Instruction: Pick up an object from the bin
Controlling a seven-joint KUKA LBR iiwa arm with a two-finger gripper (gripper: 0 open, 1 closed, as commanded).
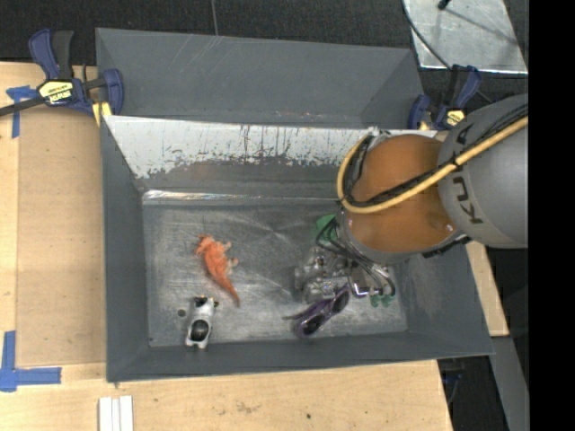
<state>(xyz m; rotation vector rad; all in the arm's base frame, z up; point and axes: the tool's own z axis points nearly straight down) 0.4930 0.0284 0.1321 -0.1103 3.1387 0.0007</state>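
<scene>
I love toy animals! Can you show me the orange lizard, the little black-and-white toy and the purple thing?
orange lizard (216,260): camera view, middle of its body.
black-and-white toy (198,321): camera view, its middle.
purple thing (314,314): camera view, its dark middle.

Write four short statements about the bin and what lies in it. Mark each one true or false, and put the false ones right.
1. An orange lizard-like toy lies on the left half of the bin floor. True.
2. The gripper is over the orange toy. False: it is down in the right part of the bin, well apart from that toy.
3. A small silver and black thing lies near the floor's lower left corner in the camera view, just below the orange toy. True.
4. A dark purple thing lies against the bin's far wall. False: it lies at the near edge of the floor, just below the gripper.
</scene>
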